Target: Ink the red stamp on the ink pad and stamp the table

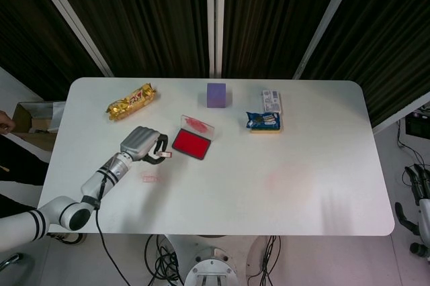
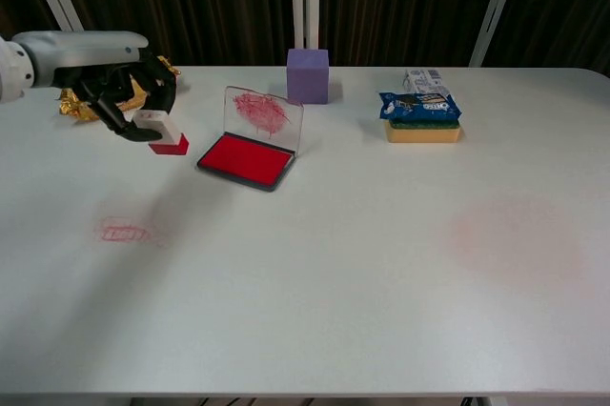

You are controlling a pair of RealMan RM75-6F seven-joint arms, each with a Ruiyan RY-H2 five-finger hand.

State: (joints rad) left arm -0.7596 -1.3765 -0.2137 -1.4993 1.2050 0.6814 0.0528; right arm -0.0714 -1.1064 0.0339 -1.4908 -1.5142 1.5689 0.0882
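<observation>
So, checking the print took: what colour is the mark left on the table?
Faint red, a small rectangular stamp mark, clearest in the chest view.

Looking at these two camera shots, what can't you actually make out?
- Right hand: in neither view.
- Red stamp face: points down in both views, so its inking is hidden.
- Snack bar: in the chest view the left hand covers most of it.
- Stamp mark and blue packet lettering: too small to read.
</observation>
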